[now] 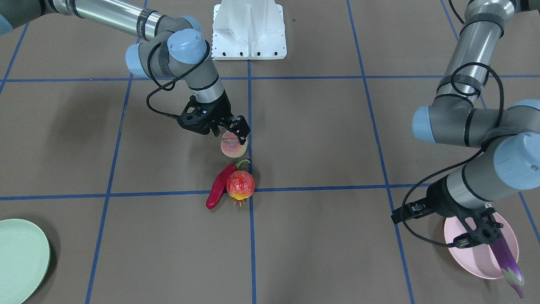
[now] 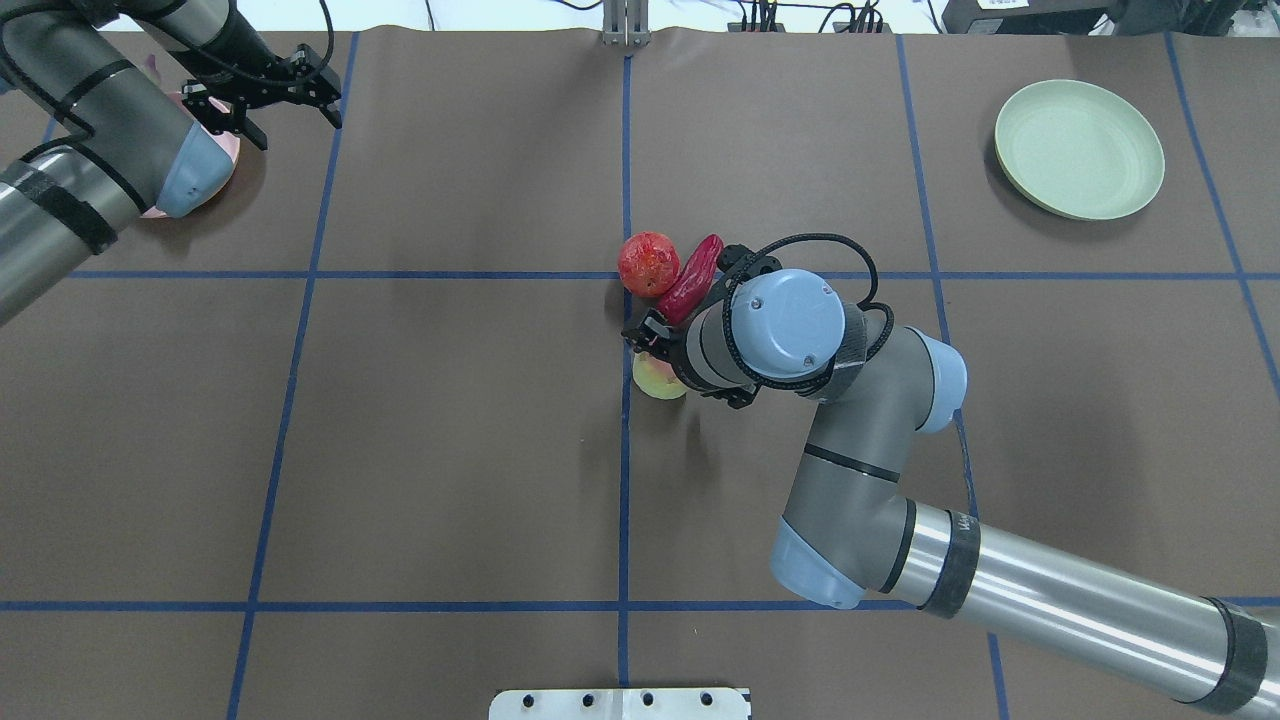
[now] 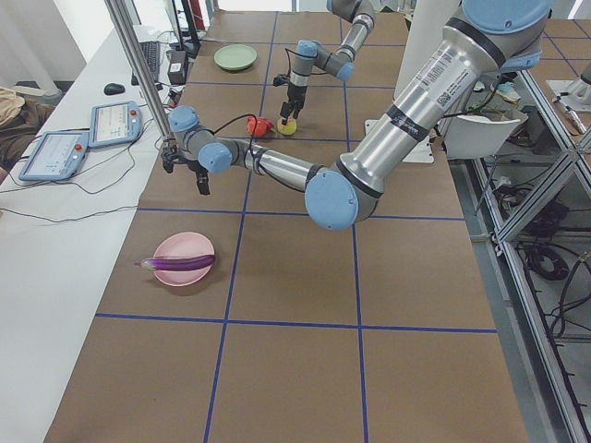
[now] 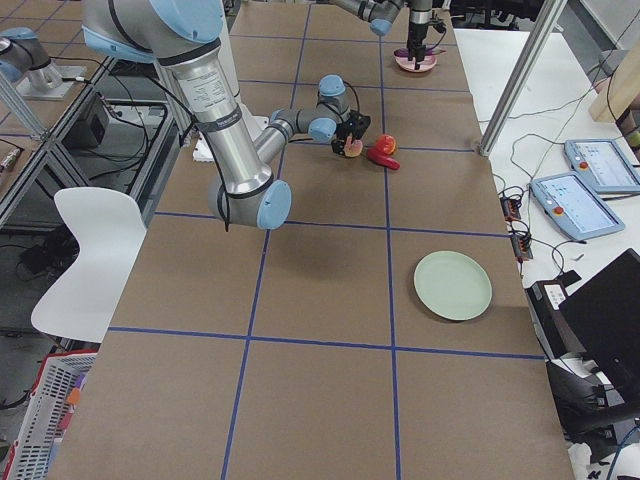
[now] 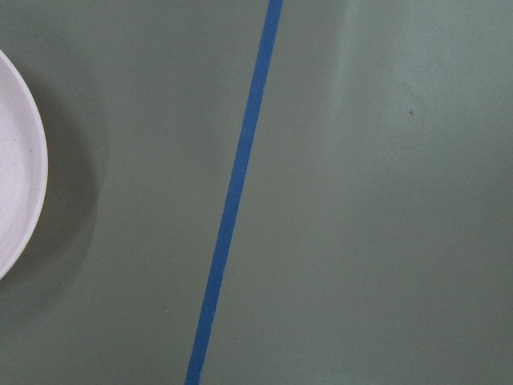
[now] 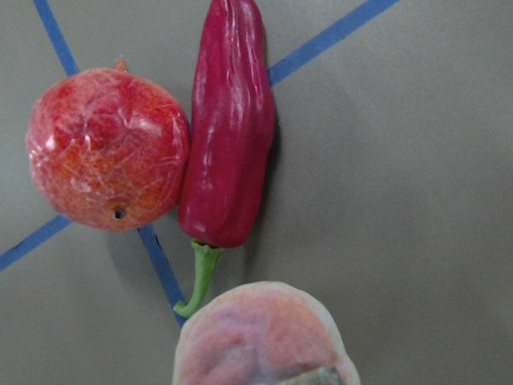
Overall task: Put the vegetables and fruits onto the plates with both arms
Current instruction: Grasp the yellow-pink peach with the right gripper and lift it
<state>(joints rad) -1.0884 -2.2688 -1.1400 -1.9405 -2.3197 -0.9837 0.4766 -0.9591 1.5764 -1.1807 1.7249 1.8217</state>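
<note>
My right gripper (image 1: 231,137) is open over the pale pink-yellow peach (image 1: 233,148), low at the table near its middle; the peach fills the bottom of the right wrist view (image 6: 256,337). Just beyond it the red chili pepper (image 1: 219,185) lies against the pomegranate (image 1: 240,185). The purple eggplant (image 1: 506,257) lies across the pink plate (image 1: 472,253), its green cap over the rim. My left gripper (image 2: 297,128) is open and empty, beside that plate. The mint green plate (image 2: 1080,150) is bare at the far right.
The white base block (image 1: 249,29) stands at the robot's edge of the table. Blue tape lines cross the brown tabletop. The left wrist view shows only the pink plate's rim (image 5: 16,160) and a tape line (image 5: 232,192).
</note>
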